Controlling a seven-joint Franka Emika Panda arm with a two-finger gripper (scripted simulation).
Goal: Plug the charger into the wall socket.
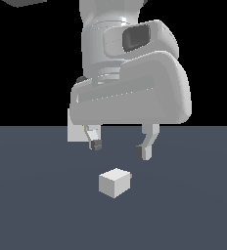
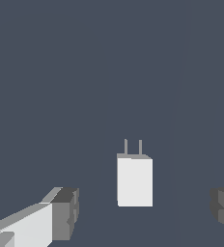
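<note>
The charger (image 1: 115,182) is a small off-white cube lying on the dark grey floor, in front of and below the hand. In the wrist view the charger (image 2: 134,181) shows two thin prongs pointing away from its far end. My gripper (image 1: 118,149) hangs open above and slightly behind it, touching nothing. Its fingertips (image 2: 65,212) stand wide on either side of the cube, well apart from it. The wall socket (image 1: 75,133) is a light-grey plate partly hidden behind the hand, its left edge and lower half showing left of centre in the exterior view.
The dark grey floor (image 1: 193,205) stretches around the cube. The robot's bulky white hand (image 1: 135,93) fills the upper middle of the exterior view and blocks what stands behind it.
</note>
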